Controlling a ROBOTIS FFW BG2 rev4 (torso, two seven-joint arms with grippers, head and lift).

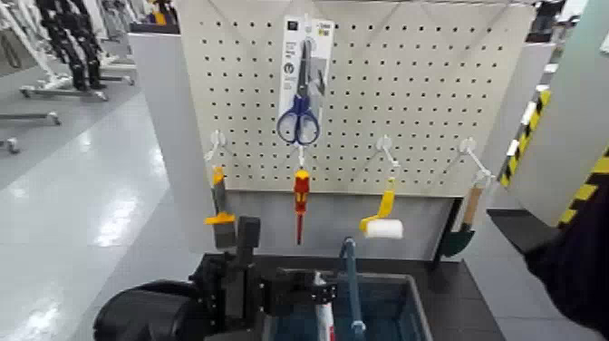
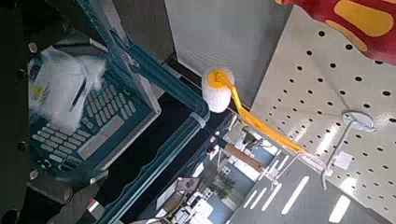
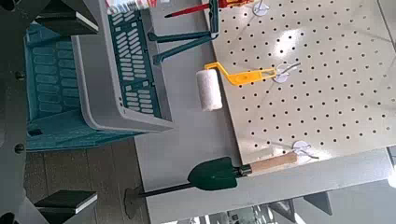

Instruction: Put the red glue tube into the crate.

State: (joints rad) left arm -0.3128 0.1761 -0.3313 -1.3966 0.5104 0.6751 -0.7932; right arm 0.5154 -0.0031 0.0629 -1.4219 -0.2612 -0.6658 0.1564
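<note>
Left arm over the crate (image 1: 412, 299), red glue tube (image 1: 324, 317) at the crate's near-left inside edge.

The left gripper (image 1: 313, 292) sits just left of the crate's blue handle (image 1: 352, 281), the tube below it; whether its fingers clamp the tube or have opened cannot be told. The right gripper is not seen. Risk: the release here may catch the tube on the rim or handle and tip it outside. Open room lies in the crate right of the handle; the pegboard (image 1: 408, 82) tools hang close behind it.
</note>
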